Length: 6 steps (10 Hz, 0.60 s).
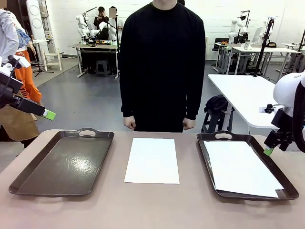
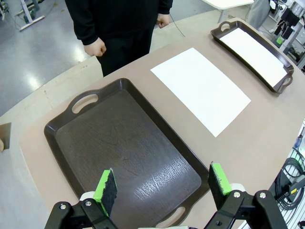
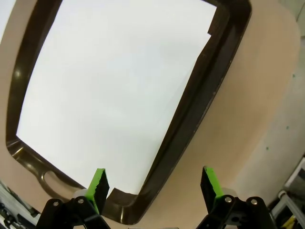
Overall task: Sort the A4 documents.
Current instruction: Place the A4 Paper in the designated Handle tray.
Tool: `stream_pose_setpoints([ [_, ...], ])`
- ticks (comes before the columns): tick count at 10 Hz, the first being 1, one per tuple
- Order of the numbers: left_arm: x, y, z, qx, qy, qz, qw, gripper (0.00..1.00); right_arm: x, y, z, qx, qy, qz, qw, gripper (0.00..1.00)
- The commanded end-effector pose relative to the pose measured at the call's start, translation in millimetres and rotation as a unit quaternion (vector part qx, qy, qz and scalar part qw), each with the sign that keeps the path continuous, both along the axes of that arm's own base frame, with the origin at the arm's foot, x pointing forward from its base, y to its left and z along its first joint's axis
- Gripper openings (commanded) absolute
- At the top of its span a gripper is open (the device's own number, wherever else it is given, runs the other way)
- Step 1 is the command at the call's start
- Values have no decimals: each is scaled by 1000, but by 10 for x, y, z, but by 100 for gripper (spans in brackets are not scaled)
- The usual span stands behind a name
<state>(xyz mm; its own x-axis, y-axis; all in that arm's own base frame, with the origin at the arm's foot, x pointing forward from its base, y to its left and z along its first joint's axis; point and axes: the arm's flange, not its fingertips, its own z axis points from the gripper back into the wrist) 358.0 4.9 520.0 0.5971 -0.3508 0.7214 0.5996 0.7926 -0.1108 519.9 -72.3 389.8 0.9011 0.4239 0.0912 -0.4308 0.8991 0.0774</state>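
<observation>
Left tool (image 2: 162,185), right tool (image 3: 155,186): both wide open, holding nothing, raised. One sheet (image 1: 152,160) flat on surface (image 1: 152,207) between left tray (image 1: 62,164) and right tray (image 1: 208,164); more sheets (image 1: 240,167) inside latter. We judge: catch sheet's edge, lift gently, avoid creasing.

Front view: fixed camera on the robot's side of the tabletop (image 1: 152,210), facing straight across to the person (image 1: 162,67) at the far edge. Mid distance, full width taken in.
Left wrist view: high over the near end of the left tray (image 2: 124,143), tilted down and across toward the person. Left pincer (image 2: 163,181) at bottom edge; frame rolled, tabletop edges run diagonal.
Right wrist view: close, steeply down on the right tray (image 3: 190,119) and its paper (image 3: 109,90). Right pincer (image 3: 155,183) at bottom edge.
Shared, front and left wrist: both trays, loose sheet (image 1: 152,160) between them, person.
Shared, all three: right tray with its paper.
</observation>
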Motion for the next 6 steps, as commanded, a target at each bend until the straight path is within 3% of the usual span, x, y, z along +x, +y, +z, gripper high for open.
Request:
stream_pose_setpoints([
  [1, 12, 20, -17, -6, -1, -3, 1000, 100, -4, -12, -10, -1, 2, 2, 1000, 100],
  [6, 12, 20, -17, -6, -1, -3, 1000, 100, -4, -12, -10, -1, 2, 2, 1000, 100],
])
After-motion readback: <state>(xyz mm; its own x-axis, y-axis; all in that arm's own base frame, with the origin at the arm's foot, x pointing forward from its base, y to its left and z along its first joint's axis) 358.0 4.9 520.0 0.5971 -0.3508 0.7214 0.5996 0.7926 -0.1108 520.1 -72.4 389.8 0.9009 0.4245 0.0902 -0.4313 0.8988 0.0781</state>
